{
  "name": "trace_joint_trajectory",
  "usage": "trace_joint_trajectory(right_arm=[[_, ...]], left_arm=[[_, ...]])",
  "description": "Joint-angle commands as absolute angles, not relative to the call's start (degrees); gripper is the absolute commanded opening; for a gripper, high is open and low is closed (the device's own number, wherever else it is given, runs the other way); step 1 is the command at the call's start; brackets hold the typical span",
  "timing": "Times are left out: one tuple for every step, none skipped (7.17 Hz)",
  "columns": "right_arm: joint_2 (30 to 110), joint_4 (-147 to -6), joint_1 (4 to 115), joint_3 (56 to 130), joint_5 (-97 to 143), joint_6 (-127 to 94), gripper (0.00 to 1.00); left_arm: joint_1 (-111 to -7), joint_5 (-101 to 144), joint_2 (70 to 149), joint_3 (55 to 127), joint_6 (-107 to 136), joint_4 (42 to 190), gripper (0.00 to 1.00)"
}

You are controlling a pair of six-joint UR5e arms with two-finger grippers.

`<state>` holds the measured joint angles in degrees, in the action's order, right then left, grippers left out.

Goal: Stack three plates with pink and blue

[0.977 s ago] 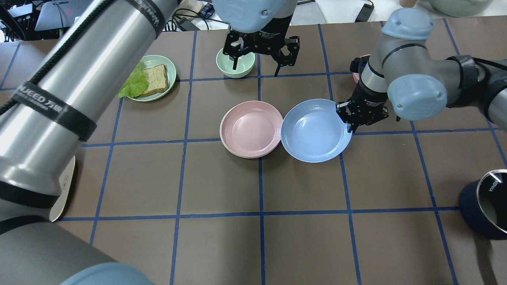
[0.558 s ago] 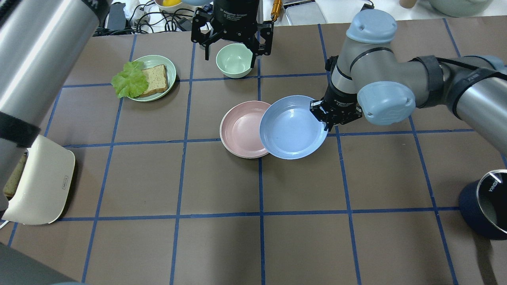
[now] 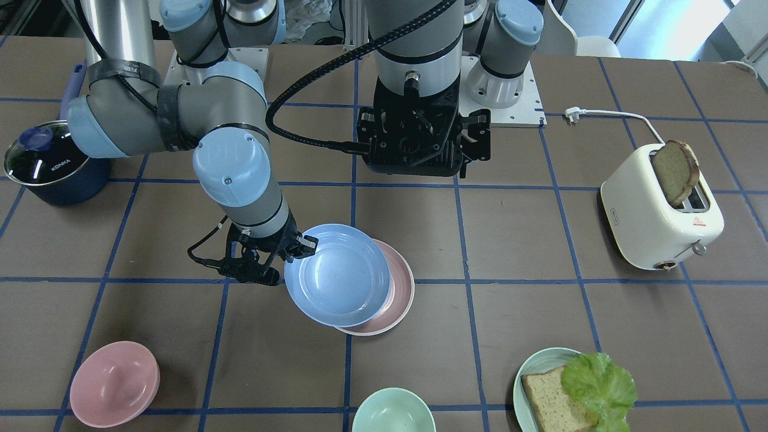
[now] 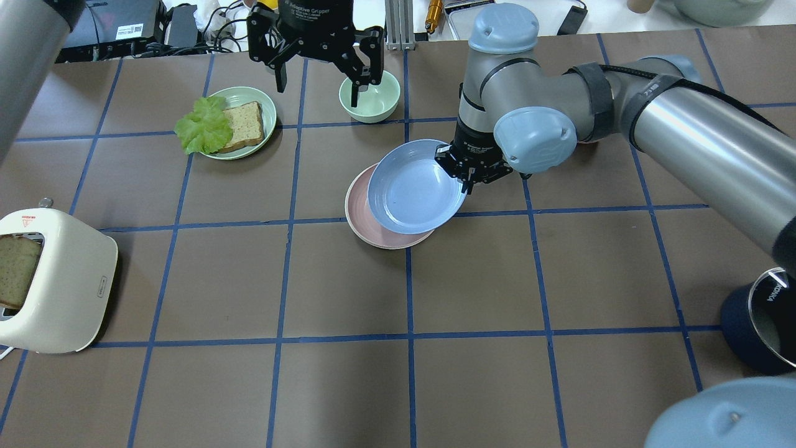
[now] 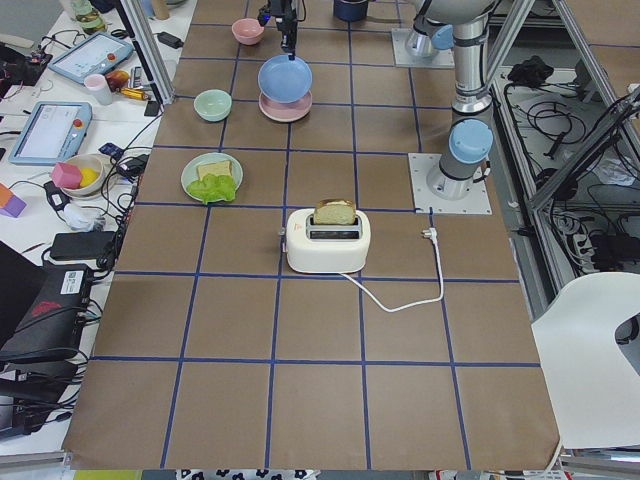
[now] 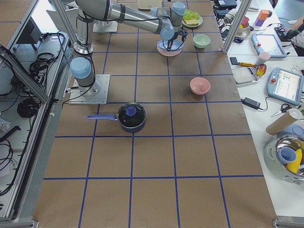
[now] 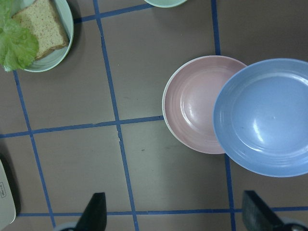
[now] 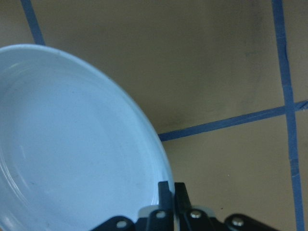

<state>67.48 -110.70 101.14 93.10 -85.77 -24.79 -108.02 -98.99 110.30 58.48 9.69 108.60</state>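
Now, stacking step: blue plate [image 4: 413, 186] is held over pink plate [image 4: 356, 205], mid-table.
Its rim is pinched in the right gripper [image 4: 467, 180]; the left gripper [image 4: 316, 78] is spread, empty. Overlap is partial: centring, then lowering, is judged needed.

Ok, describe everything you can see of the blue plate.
The blue plate is round, shallow and matte periwinkle, plastic by its look, with a raised rim and nothing in it. The right claw pinches its rim on the side nearest the right arm. It covers most of the pink plate, offset rather than centred. In the exterior left view it looks raised above it.
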Motion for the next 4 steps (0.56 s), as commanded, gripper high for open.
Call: trace_joint_trajectory(right_arm=[[65.22,-110.83,101.69,92.46,-85.52,-27.76,0.00],[65.13,-110.92,102.12,92.55,-85.60,-28.21,0.00],[65.13,-110.92,102.56,92.55,-85.43,-28.21,0.03],[65.04,-111.00,103.79,92.64,-85.60,-28.30,0.13]], left_arm=[[-107.32,-98.88,106.02,65.36,9.05,106.98,0.94],[-106.44,-98.88,104.00,67.91,7.83,106.09,0.94],[-105.13,-98.88,101.54,70.38,5.39,106.00,0.92],[-103.73,-98.79,99.25,72.58,5.10,105.91,0.90]])
